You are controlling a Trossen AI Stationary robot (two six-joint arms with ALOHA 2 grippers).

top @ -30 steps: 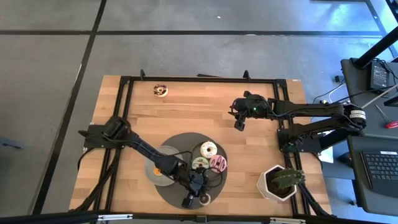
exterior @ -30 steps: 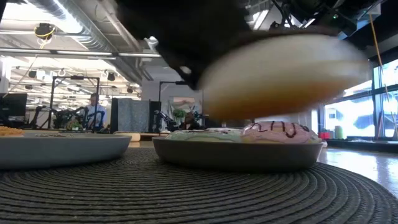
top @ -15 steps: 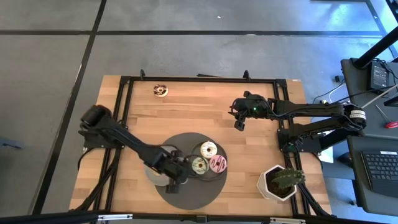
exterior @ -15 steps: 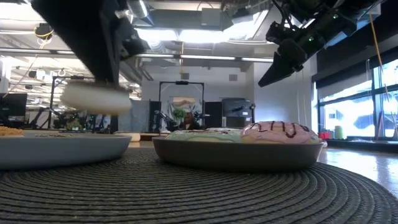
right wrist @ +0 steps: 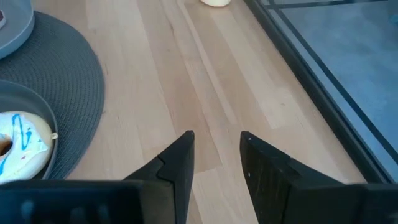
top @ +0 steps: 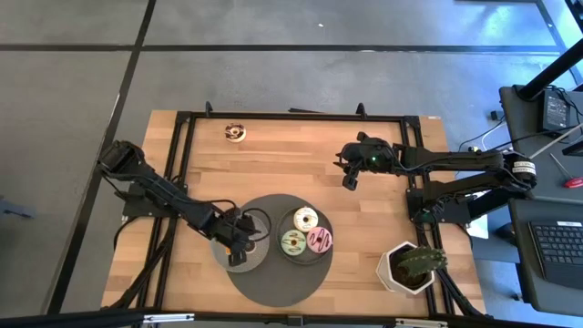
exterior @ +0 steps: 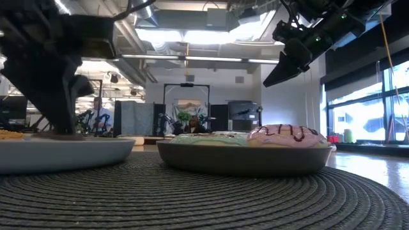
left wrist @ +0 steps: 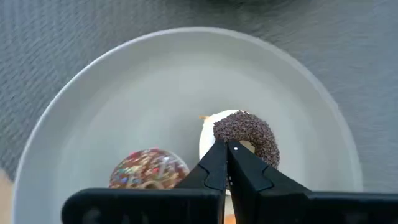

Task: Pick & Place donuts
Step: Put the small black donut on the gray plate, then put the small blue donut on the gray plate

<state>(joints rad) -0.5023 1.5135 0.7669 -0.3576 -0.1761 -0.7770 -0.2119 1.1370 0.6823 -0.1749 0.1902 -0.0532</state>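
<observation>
Left gripper (left wrist: 227, 149) moved over grey plate (left wrist: 124, 93), chocolate-sprinkled donut (left wrist: 249, 132) (pinched).

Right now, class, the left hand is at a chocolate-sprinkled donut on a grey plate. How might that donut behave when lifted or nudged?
The chocolate-sprinkled donut looks small against the grey plate, so probably light. The left hand pinches its ring edge narrowly, so it might pivot or slip. Lying flat, it seems unlikely to roll; a nudge could slide it toward the sprinkled donut.

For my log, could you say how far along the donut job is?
Done: three iced donuts on the right grey plate, a sprinkled donut on the left grey plate. In hand: left gripper at a chocolate-topped donut there. Left: one small donut near the table edge; right gripper open.
</observation>
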